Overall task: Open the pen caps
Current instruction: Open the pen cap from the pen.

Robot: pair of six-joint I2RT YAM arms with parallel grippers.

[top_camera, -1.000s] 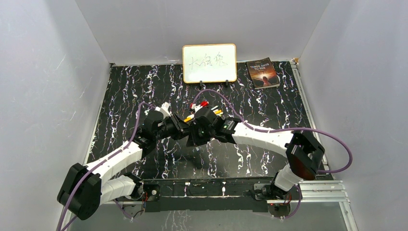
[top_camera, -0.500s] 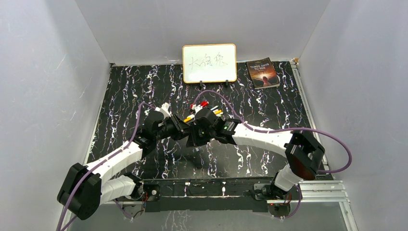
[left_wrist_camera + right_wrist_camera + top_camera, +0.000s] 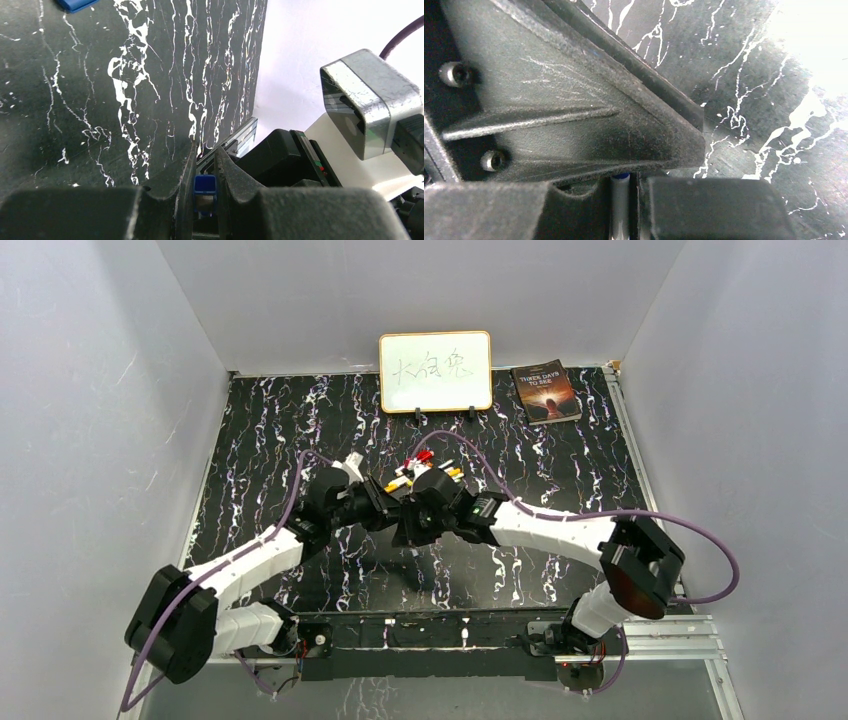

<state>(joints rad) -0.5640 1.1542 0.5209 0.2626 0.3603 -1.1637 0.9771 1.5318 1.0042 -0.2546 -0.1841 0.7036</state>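
Observation:
My left gripper [image 3: 385, 510] and right gripper [image 3: 406, 522] meet tip to tip above the middle of the table. In the left wrist view the left gripper [image 3: 205, 150] is shut on a small blue pen cap [image 3: 205, 184]. In the right wrist view the right gripper [image 3: 626, 176] is shut on a white pen barrel [image 3: 619, 205] whose blue end sits against the left finger [image 3: 574, 100]. Where cap and barrel join is hidden. A pile of white pens with red, yellow and orange caps [image 3: 424, 464] lies just behind the grippers.
A loose blue cap [image 3: 75, 4] lies on the black marbled table [image 3: 280, 430] far from the left jaws. A whiteboard on a stand [image 3: 435, 371] and a book [image 3: 545, 392] are at the back edge. White walls enclose the table.
Both arms have shifted slightly to the right and stayed pressed together. Both grips are unchanged.

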